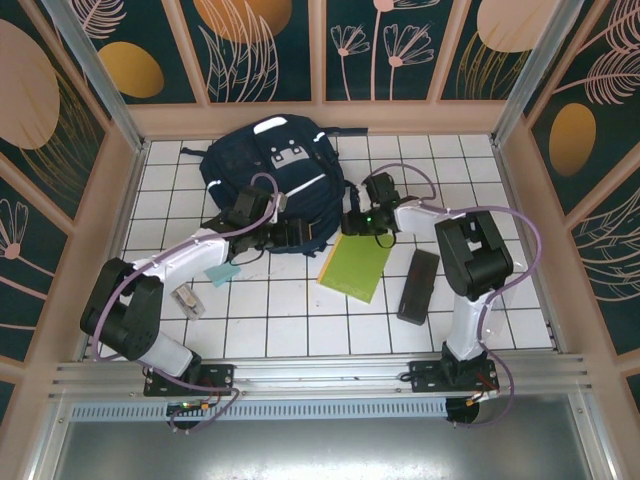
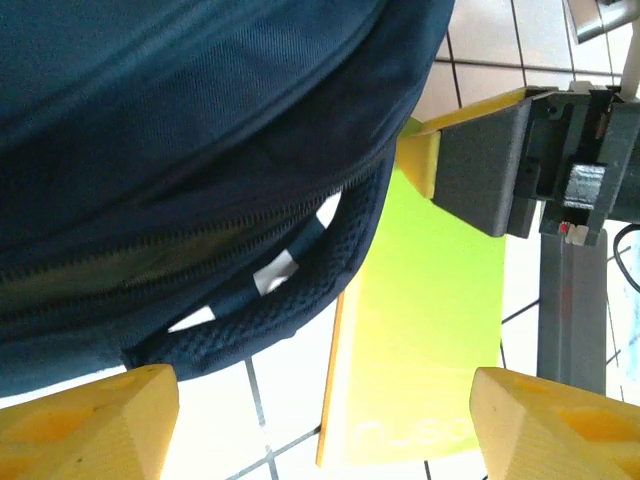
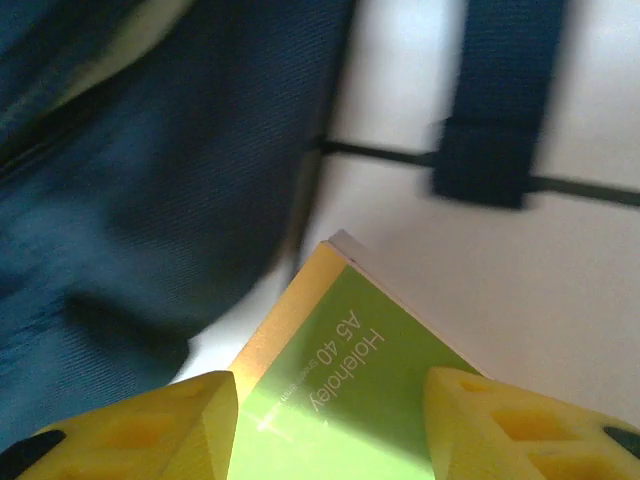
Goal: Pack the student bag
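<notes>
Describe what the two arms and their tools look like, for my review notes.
The left arm and right arm look alike: white links between bulky black joints, on black bases. Lilac cables loop along each. A small green light glows at the right wrist. The left tool and right tool each carry two chunky, yellow, wedge-shaped fingers.

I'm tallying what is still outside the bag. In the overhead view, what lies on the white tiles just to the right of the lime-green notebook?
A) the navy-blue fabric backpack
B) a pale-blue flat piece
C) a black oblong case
C: the black oblong case lies just right of the lime-green notebook, while the navy-blue fabric backpack sits up and to its left and the pale-blue flat piece lies well to its left.
</notes>
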`<state>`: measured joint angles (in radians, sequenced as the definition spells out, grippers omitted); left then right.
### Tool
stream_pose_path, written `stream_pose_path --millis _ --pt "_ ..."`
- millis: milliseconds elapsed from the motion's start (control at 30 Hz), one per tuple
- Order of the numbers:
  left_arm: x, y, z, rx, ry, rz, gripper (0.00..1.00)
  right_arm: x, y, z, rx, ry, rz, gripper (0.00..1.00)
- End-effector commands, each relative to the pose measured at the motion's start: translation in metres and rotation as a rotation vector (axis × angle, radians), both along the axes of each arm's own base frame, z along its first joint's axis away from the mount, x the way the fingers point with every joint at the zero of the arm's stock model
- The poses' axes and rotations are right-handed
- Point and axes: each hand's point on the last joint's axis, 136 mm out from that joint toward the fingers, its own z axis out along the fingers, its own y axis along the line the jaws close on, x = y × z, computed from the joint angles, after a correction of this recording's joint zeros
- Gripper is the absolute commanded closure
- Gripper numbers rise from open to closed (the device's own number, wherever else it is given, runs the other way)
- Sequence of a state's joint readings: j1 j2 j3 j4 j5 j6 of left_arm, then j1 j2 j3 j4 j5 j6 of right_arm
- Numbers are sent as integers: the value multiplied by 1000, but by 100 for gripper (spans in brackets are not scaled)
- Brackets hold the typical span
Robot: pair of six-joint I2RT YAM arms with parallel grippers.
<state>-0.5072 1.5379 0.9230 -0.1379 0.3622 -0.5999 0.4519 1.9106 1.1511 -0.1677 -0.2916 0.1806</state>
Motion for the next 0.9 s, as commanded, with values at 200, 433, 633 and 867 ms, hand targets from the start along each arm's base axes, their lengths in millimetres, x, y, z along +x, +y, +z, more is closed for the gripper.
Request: stream_pose_path --millis 200,433,633,867 --pt "-22 -22 -17 17 36 -72 29 -17 -30 57 18 15 -314 39" --pt "-30 -44 -29 72 35 -110 40 -72 -89 34 -99 121 -575 37" --pt "-43 -62 -51 109 66 -165 43 -101 -102 10 -86 165 -645 41" --pt "-42 -68 -78 171 101 -174 46 -103 -78 -4 -24 180 -598 50"
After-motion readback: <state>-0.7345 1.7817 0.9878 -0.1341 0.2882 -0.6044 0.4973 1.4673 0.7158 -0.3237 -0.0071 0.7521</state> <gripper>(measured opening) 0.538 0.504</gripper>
